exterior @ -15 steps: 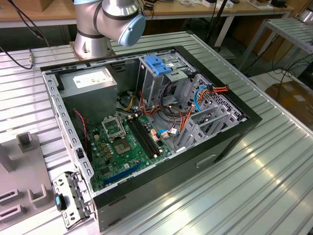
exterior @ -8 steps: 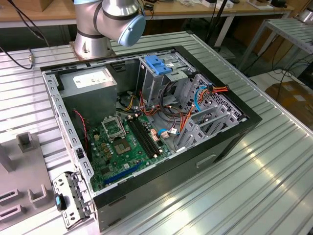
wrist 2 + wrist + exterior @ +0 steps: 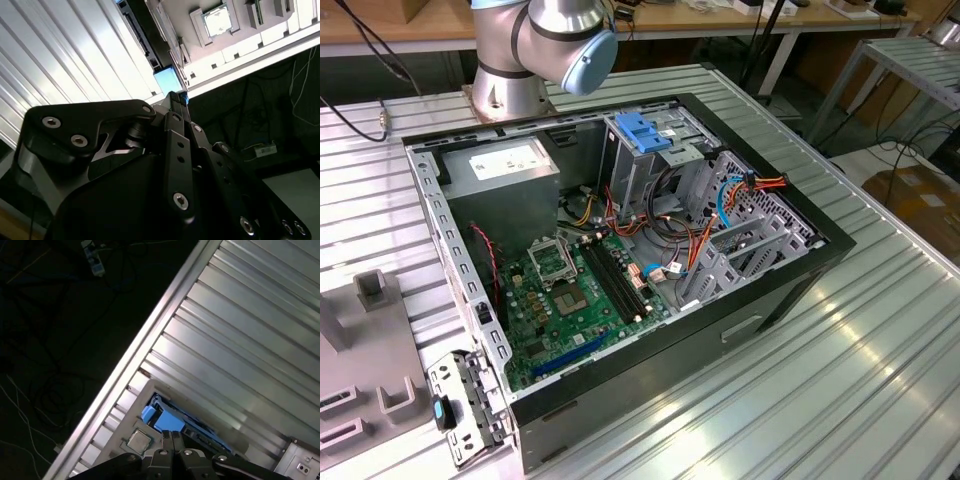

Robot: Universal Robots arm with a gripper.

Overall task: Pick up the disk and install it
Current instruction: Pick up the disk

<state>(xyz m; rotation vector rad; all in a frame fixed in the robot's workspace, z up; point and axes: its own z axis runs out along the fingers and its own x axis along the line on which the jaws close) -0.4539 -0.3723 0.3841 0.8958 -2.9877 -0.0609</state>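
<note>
A ribbed metal table [image 3: 880, 340] carries an open computer case [image 3: 790, 290] across the middle of the exterior view, with the arm [image 3: 535, 45] at upper left. In both wrist views the gripper [image 3: 172, 433] [image 3: 176, 95] has its fingers drawn together with no gap. The tips are right at the blue edging of the disk [image 3: 162, 419] [image 3: 167, 80], though contact cannot be judged. The disk sits in a grey holder [image 3: 200, 50] beside a square chip [image 3: 139, 440].

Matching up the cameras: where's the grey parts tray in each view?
Exterior view: grey parts tray at the exterior view's lower left, beside the computer case.
Second wrist view: tray beyond the gripper.
First wrist view: tray under the disk.
Shared landmark: ribbed metal table.
</note>
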